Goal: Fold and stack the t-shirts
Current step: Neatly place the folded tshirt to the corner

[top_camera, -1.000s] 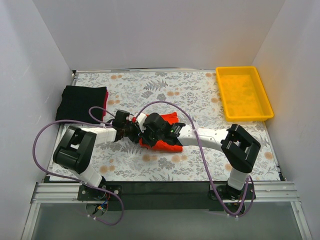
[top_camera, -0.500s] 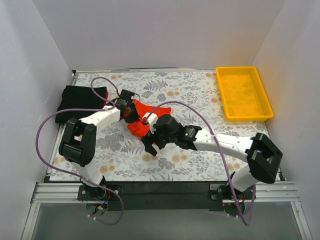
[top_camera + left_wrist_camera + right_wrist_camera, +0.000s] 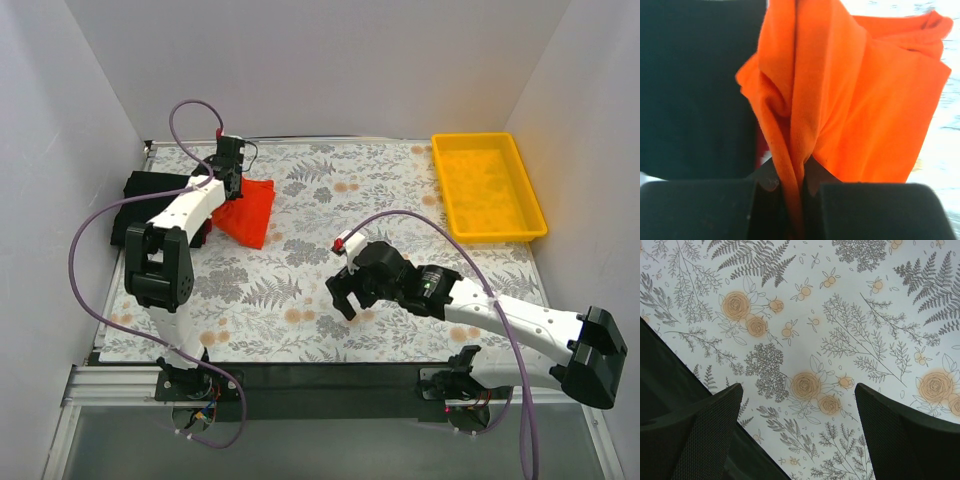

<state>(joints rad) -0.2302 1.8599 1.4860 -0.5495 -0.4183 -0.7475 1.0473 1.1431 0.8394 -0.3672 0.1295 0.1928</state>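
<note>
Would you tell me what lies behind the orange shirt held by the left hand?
Beside the orange shirt, the black shirt shows at left and the tablecloth at right; whatever lies directly behind it is covered.

Orange-red t-shirt (image 3: 247, 210), floral table (image 3: 400, 190)

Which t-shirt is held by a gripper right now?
The orange-red t-shirt, pinched in the left gripper and hanging from it; the black one lies folded beside it.
</note>
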